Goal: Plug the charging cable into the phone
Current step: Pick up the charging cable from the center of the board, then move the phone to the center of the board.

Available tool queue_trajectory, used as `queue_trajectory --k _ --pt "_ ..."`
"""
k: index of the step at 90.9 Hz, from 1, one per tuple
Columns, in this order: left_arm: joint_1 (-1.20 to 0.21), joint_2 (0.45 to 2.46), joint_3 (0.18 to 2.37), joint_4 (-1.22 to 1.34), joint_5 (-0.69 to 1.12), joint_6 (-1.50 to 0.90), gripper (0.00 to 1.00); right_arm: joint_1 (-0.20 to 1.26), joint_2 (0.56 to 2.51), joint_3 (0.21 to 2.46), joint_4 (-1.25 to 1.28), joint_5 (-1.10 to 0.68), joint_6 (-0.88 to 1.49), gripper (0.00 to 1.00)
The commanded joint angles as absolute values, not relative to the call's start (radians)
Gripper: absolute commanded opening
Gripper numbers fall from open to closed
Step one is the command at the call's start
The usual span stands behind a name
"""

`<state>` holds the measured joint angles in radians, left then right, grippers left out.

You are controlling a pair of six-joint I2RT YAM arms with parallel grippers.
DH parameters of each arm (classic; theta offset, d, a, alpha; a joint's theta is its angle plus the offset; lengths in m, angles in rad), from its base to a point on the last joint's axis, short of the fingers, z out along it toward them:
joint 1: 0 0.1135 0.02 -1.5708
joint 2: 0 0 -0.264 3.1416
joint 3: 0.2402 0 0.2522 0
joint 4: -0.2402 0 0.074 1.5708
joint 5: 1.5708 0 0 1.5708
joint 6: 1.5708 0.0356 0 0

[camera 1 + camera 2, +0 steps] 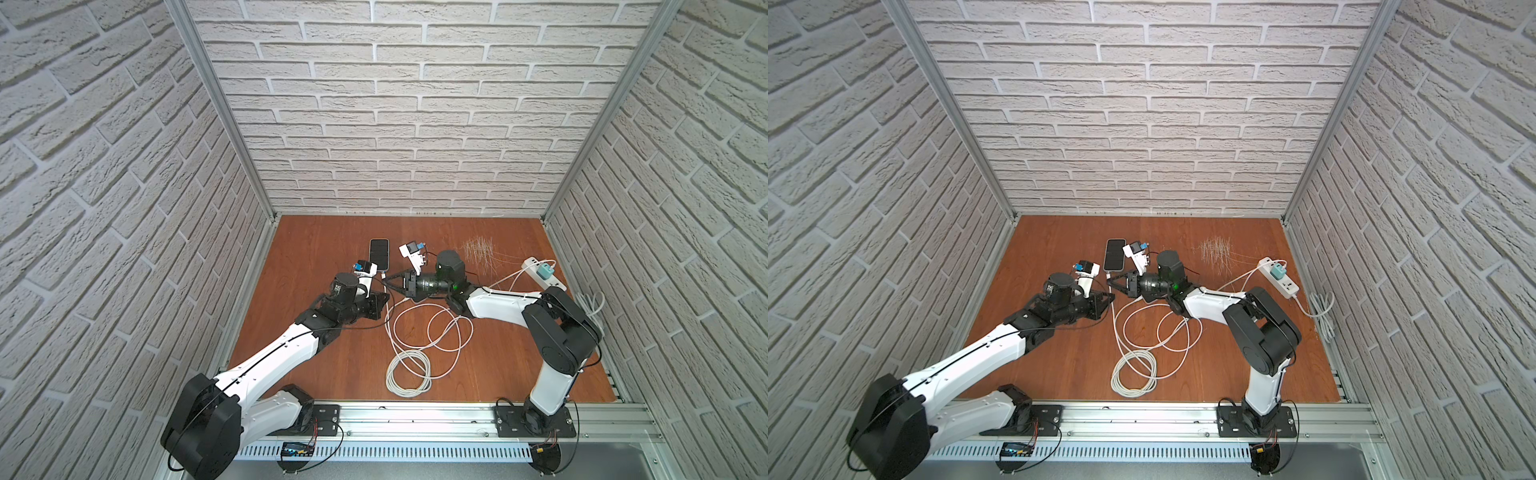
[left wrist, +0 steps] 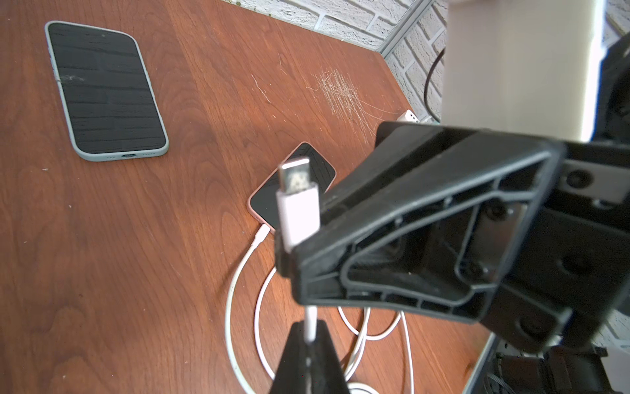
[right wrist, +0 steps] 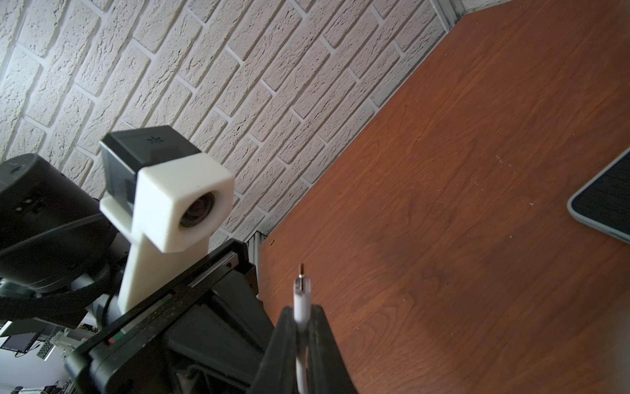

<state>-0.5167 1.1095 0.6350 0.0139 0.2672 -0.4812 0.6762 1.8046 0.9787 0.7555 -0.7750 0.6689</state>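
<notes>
Item: plug point(image 2: 296, 204) — right gripper point(image 3: 301, 319) is clamping it tight, left gripper point(image 2: 308, 337) is pinching the charging cable point(image 1: 415, 365) behind; squaring it to the phone's point(image 2: 105, 88) port point(image 2: 129, 156) is mattering most.

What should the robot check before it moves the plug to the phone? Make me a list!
1. Plug gripped: ok. The right gripper is shut on the white sleeve of the plug.
2. Cable steadied: ok. The left gripper is shut on the cable just behind the plug.
3. Phone ready: ok. The grey-cased phone lies flat, screen up, on the table.
4. Port free: ok. Its port looks empty.
5. Plug lined up: not ok. The metal tip is off to one side of the port and apart from it, so it needs aiming first.
</notes>
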Motion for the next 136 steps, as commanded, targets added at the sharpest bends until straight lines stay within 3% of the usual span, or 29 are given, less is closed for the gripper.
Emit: queue_trajectory --k 1,6,9,17,26,43,84,108,136 --pt "-0.513 1.096 0.636 0.021 0.213 -0.503 0.37 0.676 1.753 0.967 0.776 -0.756 0.637 0.03" --pt "-0.506 1.091 0.642 -0.005 0.174 -0.516 0.68 0.671 1.747 0.962 0.763 -0.744 0.626 0.03" --pt "-0.500 1.082 0.647 -0.024 0.142 -0.531 0.81 0.667 1.741 0.958 0.747 -0.735 0.615 0.03" --pt "-0.470 1.055 0.662 -0.097 0.033 -0.585 0.98 0.651 1.725 0.943 0.685 -0.694 0.582 0.03" --pt "-0.366 1.074 0.718 -0.239 -0.041 -0.678 0.98 0.622 1.705 0.903 0.669 -0.654 0.576 0.03" --pt "-0.181 1.328 0.939 -0.434 0.100 -0.691 0.98 0.566 1.688 0.834 0.682 -0.584 0.605 0.03" --pt "-0.173 2.035 1.647 -0.723 0.072 -0.534 0.98 0.560 1.717 0.831 0.667 -0.572 0.607 0.03" --pt "-0.173 2.267 2.014 -0.882 0.094 -0.454 0.98 0.560 1.726 0.840 0.680 -0.584 0.616 0.03" --pt "-0.198 2.428 2.226 -0.942 0.121 -0.435 0.98 0.559 1.740 0.848 0.683 -0.594 0.620 0.03"
